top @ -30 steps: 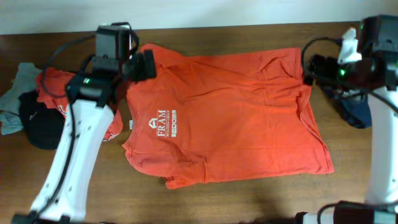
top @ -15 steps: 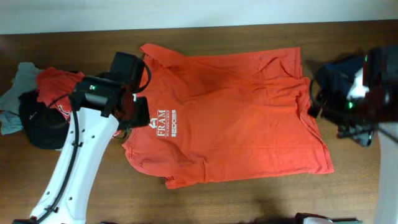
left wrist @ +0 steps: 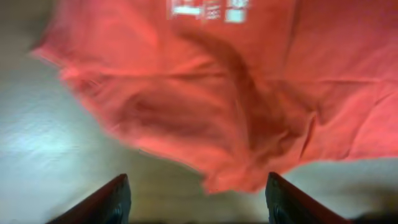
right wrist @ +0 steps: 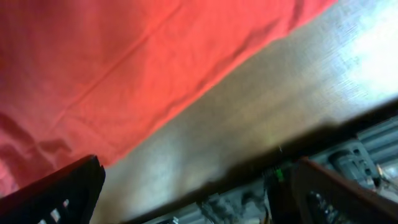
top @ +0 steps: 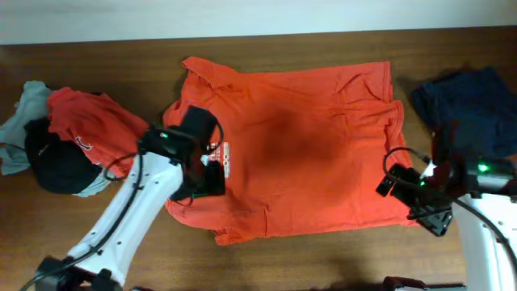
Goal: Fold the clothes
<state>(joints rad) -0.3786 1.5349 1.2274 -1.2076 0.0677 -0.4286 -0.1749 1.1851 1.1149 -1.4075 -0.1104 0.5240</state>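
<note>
The clothes are chiefly a large orange-red T-shirt [top: 307,153] lying flat across the table, its white lettering toward the left. My left gripper [top: 208,174] hovers over the shirt's left front part, near the lettering. In the left wrist view the left gripper [left wrist: 199,208] is open, with bare table between its fingers [left wrist: 115,200] and the T-shirt [left wrist: 205,106], a rumpled sleeve edge of it, just ahead. My right gripper [top: 416,202] is at the shirt's front right corner. In the right wrist view the right gripper [right wrist: 196,199] stands open over wood, the T-shirt [right wrist: 106,74] hem running beside it.
A heap of other clothes lies at the left edge: a red garment [top: 85,121], a black one [top: 48,158] and a grey-green one [top: 24,105]. A navy garment [top: 468,101] sits at the back right. The brown table [top: 323,259] shows along the front.
Both arms have swung from the back of the table toward the front: the left onto the shirt's left front part, the right down to its front right corner.
</note>
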